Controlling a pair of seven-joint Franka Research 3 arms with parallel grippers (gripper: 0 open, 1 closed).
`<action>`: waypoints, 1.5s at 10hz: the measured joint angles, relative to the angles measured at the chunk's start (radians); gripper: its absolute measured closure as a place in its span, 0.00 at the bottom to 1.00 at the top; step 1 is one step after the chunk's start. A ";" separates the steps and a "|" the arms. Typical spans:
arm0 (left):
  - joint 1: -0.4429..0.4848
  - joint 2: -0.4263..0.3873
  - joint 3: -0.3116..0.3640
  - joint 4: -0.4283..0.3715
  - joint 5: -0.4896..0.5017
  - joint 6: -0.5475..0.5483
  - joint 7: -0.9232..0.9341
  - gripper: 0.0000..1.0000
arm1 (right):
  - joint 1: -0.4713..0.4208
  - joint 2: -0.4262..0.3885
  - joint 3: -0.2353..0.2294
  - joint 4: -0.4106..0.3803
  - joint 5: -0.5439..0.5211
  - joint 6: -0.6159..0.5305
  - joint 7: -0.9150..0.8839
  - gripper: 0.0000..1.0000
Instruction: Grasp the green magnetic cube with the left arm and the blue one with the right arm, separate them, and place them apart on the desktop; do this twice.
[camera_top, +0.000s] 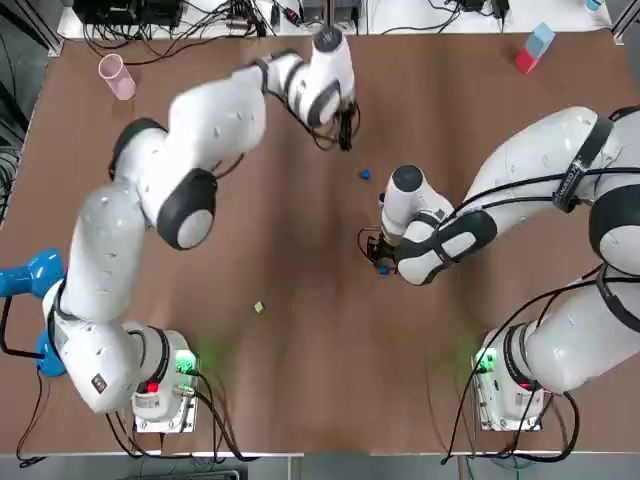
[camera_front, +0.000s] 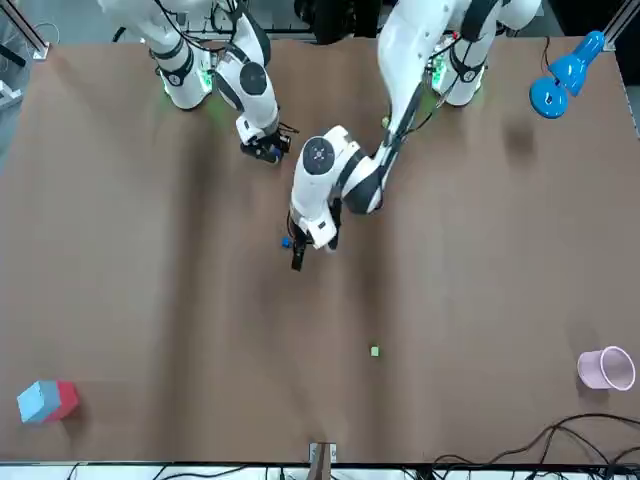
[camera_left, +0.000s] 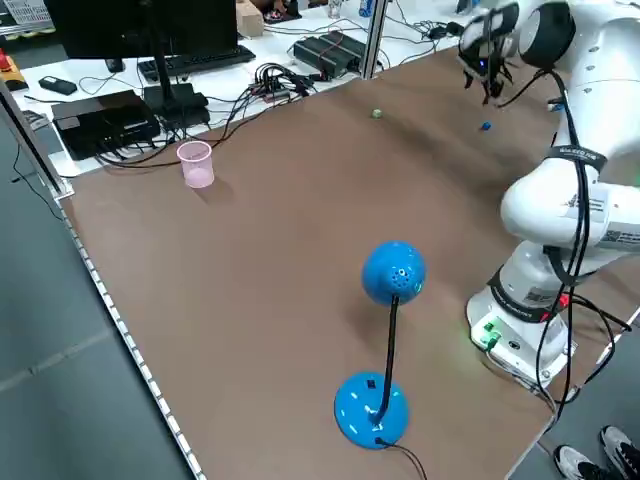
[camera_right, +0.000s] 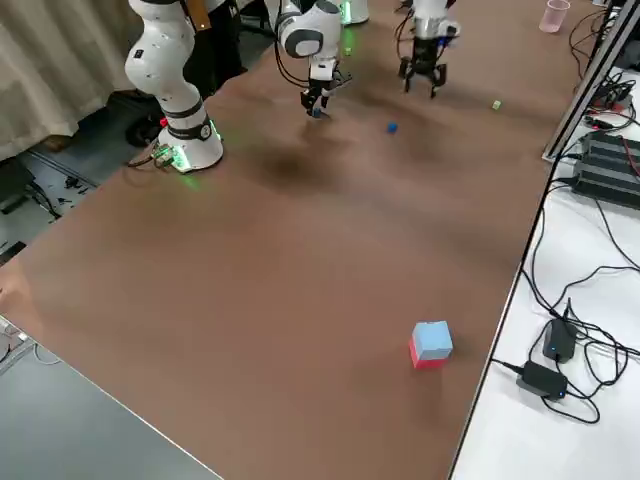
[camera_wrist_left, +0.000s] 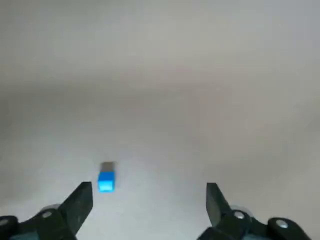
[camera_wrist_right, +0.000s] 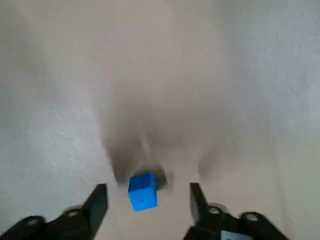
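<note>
OK so here's where we're at. The right end effector (camera_front: 264, 150) is down low over the desk (camera_top: 300, 400) with its fingers spread, and a blue cube (camera_wrist_right: 143, 191) is sitting on the desk right between them, not pinched. The left end effector (camera_wrist_left: 148, 190) is out towards the far middle of the desk, also spread and holding nothing. A second blue cube (camera_wrist_left: 106, 181) lies just beside one of its fingers.

One green cube (camera_top: 259, 307) is well apart from both, closer to the left arm's base. We can also find a second green cube. It's out on the open desk.

Our read: both blues are sitting on their own with nothing stuck to them, so this looks like the set-down end of a round rather than a grab. The next move probably calls for lifting both end effectors straight up — those cubes are tiny, and a sideways nudge from a finger would send one sliding back toward a magnet.
</note>
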 joint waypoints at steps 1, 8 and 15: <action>0.054 -0.057 -0.001 0.003 0.000 -0.100 0.079 0.00 | -0.019 -0.018 -0.008 0.010 -0.001 -0.002 -0.047 0.05; 0.436 -0.500 -0.003 -0.222 -0.001 -0.476 0.723 0.00 | -0.071 -0.071 -0.216 0.493 -0.004 -0.575 -0.431 0.00; 0.832 -0.701 -0.042 -0.257 0.001 -0.695 1.842 0.00 | 0.024 0.304 -0.259 0.694 -0.039 -0.373 -0.430 0.04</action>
